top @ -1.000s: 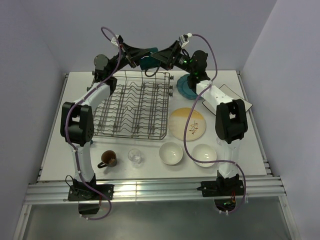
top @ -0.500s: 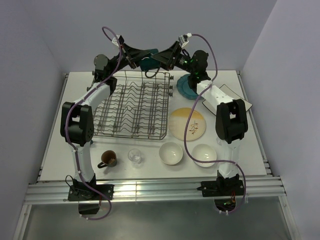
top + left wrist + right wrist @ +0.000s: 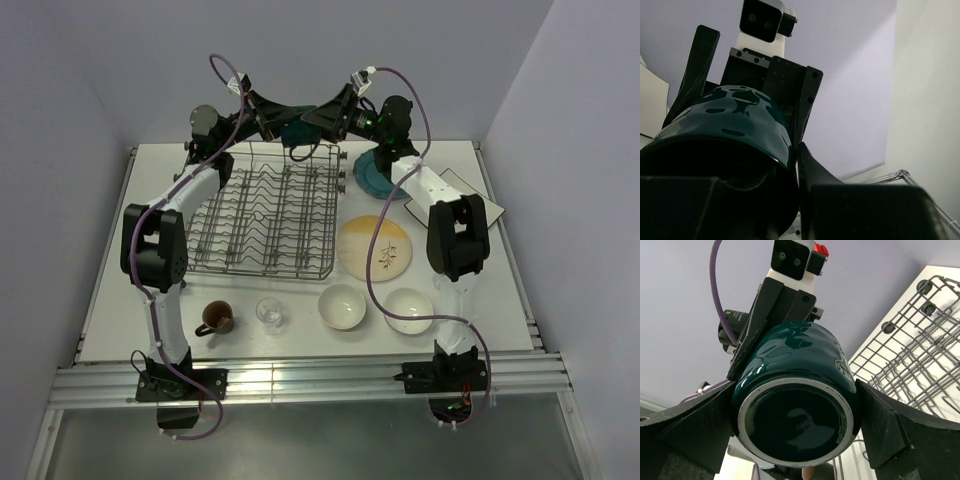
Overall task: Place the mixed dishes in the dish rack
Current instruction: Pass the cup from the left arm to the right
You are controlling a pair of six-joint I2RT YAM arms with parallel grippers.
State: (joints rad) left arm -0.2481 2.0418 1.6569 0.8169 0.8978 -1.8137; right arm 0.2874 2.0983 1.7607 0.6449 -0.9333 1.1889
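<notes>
Nearest the arms stand one brown mug (image 3: 215, 317), one clear glass (image 3: 270, 312) and two white bowls (image 3: 341, 306). Beyond them lie one yellow-cream plate (image 3: 375, 247), one dish rack (image 3: 268, 210), one teal plate (image 3: 372, 175) and one white square plate (image 3: 472, 193). Over the rack's far edge the left gripper (image 3: 285, 120) clenches one teal mug (image 3: 297, 130) in the air. The right gripper (image 3: 310, 122) is spread wide on either side of it.

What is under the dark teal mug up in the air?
The far rim of the dish rack seems to lie under the mug. The mug, the left pincer and the right pincer hide the table just behind.
</notes>
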